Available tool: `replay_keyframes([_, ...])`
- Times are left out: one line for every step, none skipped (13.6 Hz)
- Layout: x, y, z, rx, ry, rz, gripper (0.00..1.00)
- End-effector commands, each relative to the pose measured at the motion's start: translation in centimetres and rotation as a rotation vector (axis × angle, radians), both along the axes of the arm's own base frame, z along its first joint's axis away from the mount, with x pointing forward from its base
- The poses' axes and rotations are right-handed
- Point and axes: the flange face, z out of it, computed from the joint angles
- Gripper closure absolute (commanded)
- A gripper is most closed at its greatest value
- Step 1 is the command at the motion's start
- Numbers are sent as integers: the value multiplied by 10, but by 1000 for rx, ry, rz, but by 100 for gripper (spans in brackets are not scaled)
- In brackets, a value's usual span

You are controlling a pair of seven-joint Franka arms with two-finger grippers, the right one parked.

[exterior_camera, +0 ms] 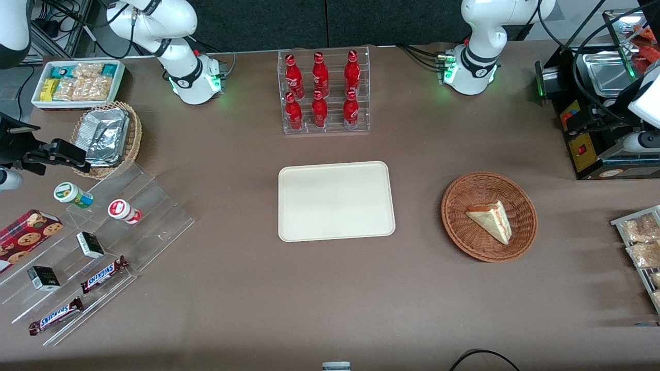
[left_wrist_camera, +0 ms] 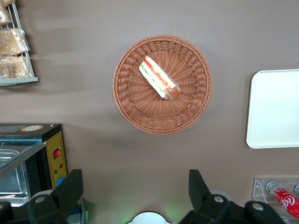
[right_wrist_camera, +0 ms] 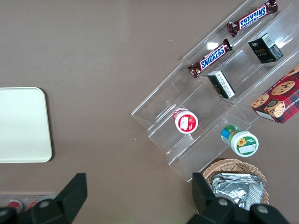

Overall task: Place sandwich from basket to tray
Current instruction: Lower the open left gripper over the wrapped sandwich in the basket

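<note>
The sandwich (exterior_camera: 490, 220) lies in the reddish-brown wicker basket (exterior_camera: 454, 206), beside the tray toward the working arm's end. In the left wrist view the sandwich (left_wrist_camera: 159, 78) shows its red-orange filling edge, and it rests near the middle of the basket (left_wrist_camera: 131, 107). The cream tray (exterior_camera: 335, 201) lies flat mid-table with nothing on it, and its edge shows in the left wrist view (left_wrist_camera: 275, 107). My left gripper (left_wrist_camera: 135, 186) is open and empty. It hangs high over the table (exterior_camera: 593, 126), farther from the front camera than the basket, by the black appliance.
A clear rack of red cola bottles (exterior_camera: 324, 93) stands farther from the camera than the tray. A black appliance with a yellow panel (exterior_camera: 582, 144) and a wire rack of snack packets (exterior_camera: 639, 242) flank the basket. Acrylic steps with snacks (exterior_camera: 103, 232) stand at the parked arm's end.
</note>
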Motion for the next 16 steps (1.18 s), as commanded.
replay_keyframes([2,0,4,7,-3,-11,0])
replay_keyframes([5,-1,-2,8,8,-10,0])
replay_keyframes([11,-3,-15,15,17,-13,0])
replay_keyframes([17,-3,-34,15,20,2,0])
replay_keyframes([19,-3,-55,18,17,39,0])
replay_keyframes([22,-5,-74,19,0,80,0])
replay_keyframes([25,-9,-93,19,-12,139,0])
replay_keyframes([27,-13,-110,17,-26,207,0])
replay_keyframes([28,-22,-128,18,-47,266,0])
replay_keyframes([27,-36,-146,20,-64,301,0])
replay_keyframes([27,-43,-163,17,-81,340,0])
replay_keyframes([29,-46,-178,15,-95,406,0])
replay_keyframes([33,-53,-195,14,-104,478,0])
replay_keyframes([35,-60,-211,12,-113,529,0])
replay_keyframes([35,-61,-225,14,-121,546,0])
replay_keyframes([33,-60,-236,11,-128,554,0])
